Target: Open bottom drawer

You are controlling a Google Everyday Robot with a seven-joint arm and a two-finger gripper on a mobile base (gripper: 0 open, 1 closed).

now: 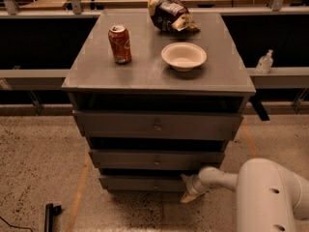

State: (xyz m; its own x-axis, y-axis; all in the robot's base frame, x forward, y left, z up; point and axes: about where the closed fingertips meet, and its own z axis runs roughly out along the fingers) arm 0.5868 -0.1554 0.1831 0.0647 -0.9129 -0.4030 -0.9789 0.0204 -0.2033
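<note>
1. The grey desk (145, 79) is standing in the middle of the view, with three drawer fronts showing one below the other.
2. The bottom drawer (142, 183) is sitting lowest in the stack, just above the speckled floor (38, 158), under the middle drawer (157, 159) and the top drawer (157, 125).
3. The bottom drawer front is lying a little further back than the middle one, and a dark gap is showing above it.
4. The gripper (189, 191) is resting at the right end of the bottom drawer front, touching or very nearly touching it.
5. The gripper is wide open and not gripping anything.
6. The white arm (270, 197) is reaching in from the lower right corner, pointing left toward the drawer.
7. A red soda can (119, 44) is standing upright on the left part of the desk top.
8. A white bowl (184, 56) is sitting to the right of the can, well apart from it.
9. A crumpled snack bag (170, 11) is lying near the far edge, behind the bowl.
10. A small clear bottle (264, 62) is standing on the ledge to the right of the desk.
11. A black object (49, 215) is lying on the floor at the lower left.
</note>
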